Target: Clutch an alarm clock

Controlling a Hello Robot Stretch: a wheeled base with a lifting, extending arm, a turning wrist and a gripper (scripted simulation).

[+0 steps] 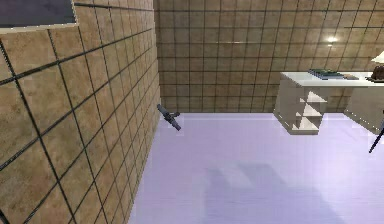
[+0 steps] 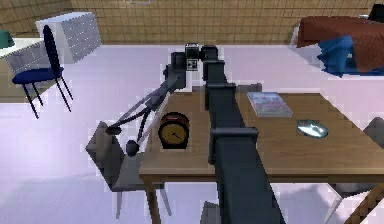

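Standing upright on the wooden table (image 2: 290, 150), the alarm clock (image 2: 175, 131) sits just beside the dark arm bar (image 2: 232, 140), on the same side of it as the gripper (image 2: 120, 138). It is close to the thin fingers (image 2: 145, 103), which slant out past the table edge toward a grey chair (image 2: 108, 165). The gripper holds nothing, and the chair lies behind its far end. On the opposite side of the arm from the gripper a book (image 2: 268, 103) and a round grey dish (image 2: 312, 128) lie on the table, and well beyond the fingertips stands a blue chair (image 2: 45, 65).
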